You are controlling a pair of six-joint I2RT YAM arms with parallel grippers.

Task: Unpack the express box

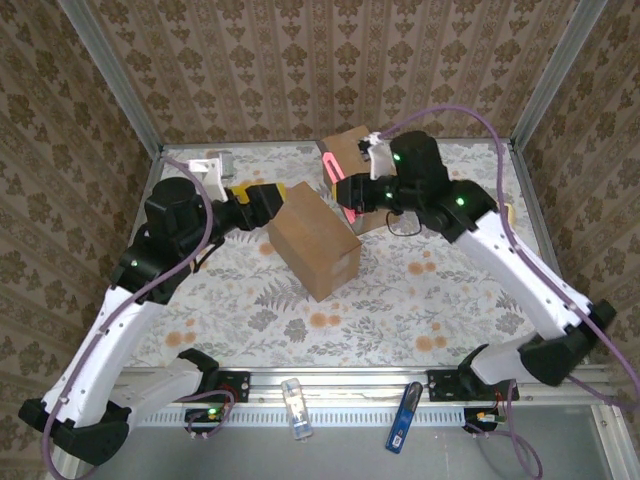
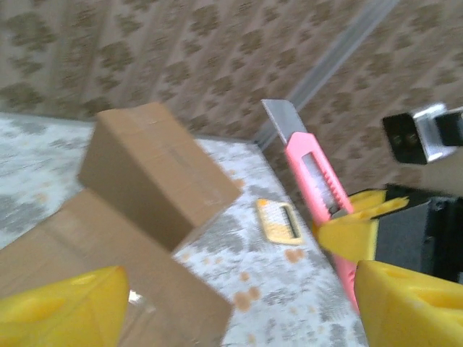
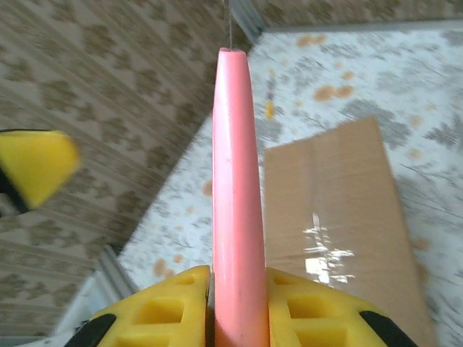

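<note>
Floral tablecloth under cardboard box at table centre; left gripper spread wide, empty, just beside box's left end; right gripper pinching pink utility knife just behind box

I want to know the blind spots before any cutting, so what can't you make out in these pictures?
Far box: top view, front hidden by the right arm and pink cutter.
Cutter's lower end: right wrist view, hidden between the jaws, cut off by the bottom edge.
Near box tape: top view, too small to tell whether it's cut.
Yellow item: left wrist view, too blurred to identify.
</note>
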